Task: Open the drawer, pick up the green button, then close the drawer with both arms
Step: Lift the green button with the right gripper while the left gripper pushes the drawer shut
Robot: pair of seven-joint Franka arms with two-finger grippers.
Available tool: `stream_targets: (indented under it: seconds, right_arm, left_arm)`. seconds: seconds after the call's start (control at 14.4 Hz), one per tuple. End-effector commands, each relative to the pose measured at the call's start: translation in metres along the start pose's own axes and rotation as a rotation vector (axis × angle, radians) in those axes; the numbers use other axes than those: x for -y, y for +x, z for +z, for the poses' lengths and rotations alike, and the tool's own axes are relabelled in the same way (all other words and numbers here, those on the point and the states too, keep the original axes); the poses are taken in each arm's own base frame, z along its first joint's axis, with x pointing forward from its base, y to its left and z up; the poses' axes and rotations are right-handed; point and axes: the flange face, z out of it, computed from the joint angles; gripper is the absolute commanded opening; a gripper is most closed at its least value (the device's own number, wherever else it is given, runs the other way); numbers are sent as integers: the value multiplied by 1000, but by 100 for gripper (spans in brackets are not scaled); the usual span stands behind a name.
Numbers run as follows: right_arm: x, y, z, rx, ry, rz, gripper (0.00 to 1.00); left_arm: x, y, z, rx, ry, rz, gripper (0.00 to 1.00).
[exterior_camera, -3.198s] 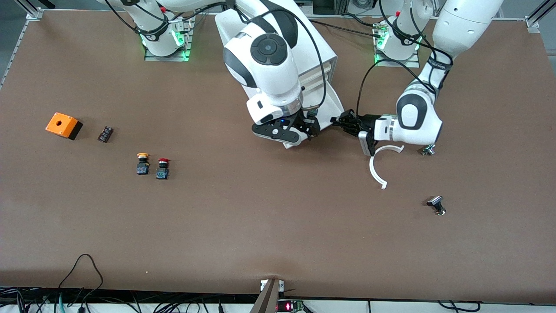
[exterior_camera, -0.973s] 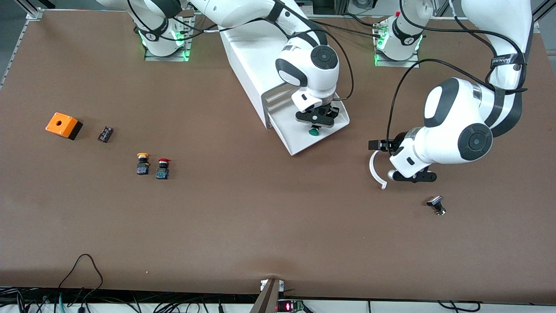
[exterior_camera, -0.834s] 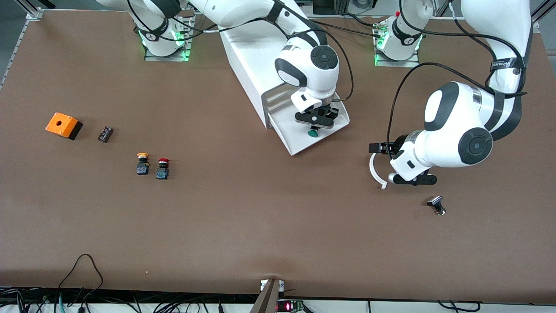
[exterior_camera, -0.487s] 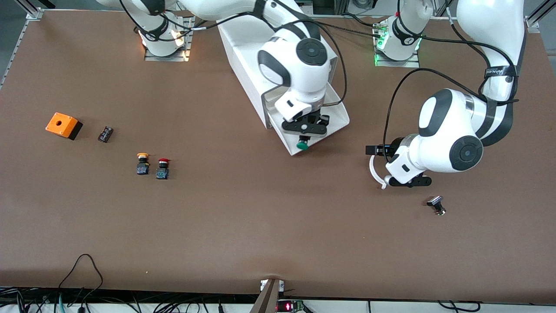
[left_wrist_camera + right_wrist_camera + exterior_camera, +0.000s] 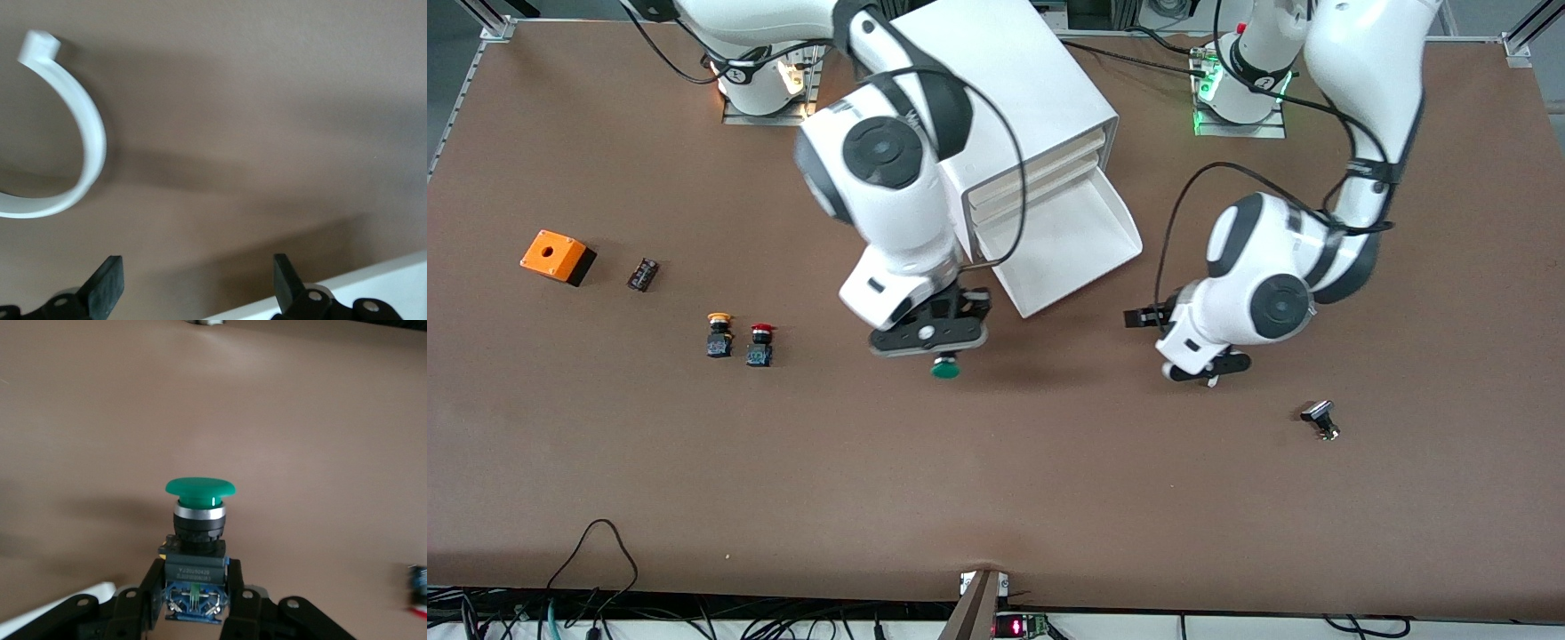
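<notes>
Nearest the front cam: 1 small black-and-metal part (image 5: 1320,420) on the table (image 5: 996,498), toward the left arm's end. Farther in, the right gripper (image 5: 941,347) hangs over bare table just off the open drawer, clenched on the button (image 5: 945,368); 1 green cap, pointing down at the table. Right wrist view shows the button (image 5: 198,540) pinched at its blue base by both fingers (image 5: 143,600), black body and green cap sticking out past them.

Left gripper (image 5: 1199,369) is well above the table toward the left arm's end, over 1 white curved strip (image 5: 73,140). Its 2 fingertips (image 5: 107,283) stand well apart, holding nothing.

Toward the right arm's end: 2 more buttons side by side, 1 red-capped (image 5: 760,345) and 1 yellow-capped (image 5: 719,334). Farther on, 1 small dark block (image 5: 643,274) and 1 orange box (image 5: 557,256).

Farthest: 1 white cabinet (image 5: 1014,98), 4 drawers. The lowest drawer (image 5: 1069,240) is pulled out, tray bare; the 3 above it are shut.
</notes>
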Motion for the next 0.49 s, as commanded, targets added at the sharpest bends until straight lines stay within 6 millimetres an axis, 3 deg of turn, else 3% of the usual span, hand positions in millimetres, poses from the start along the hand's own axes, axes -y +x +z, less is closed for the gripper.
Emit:
stream_targets:
  seconds: [0.0, 0.14, 0.21, 0.42]
  right_arm:
    - [-78, -4, 23, 111, 36, -70, 0]
    - [-150, -2, 65, 163, 31, -116, 0]
    - [-172, -4, 83, 174, 32, -132, 0]
    - [-198, -18, 126, 201, 26, -108, 0]
  left_arm:
    - [-22, -30, 36, -60, 3, -79, 98]
    - [-34, -45, 53, -87, -4, -127, 98]
    - [-39, -52, 58, -86, 0, -134, 98]
    - [-55, -82, 76, -55, 22, -124, 98]
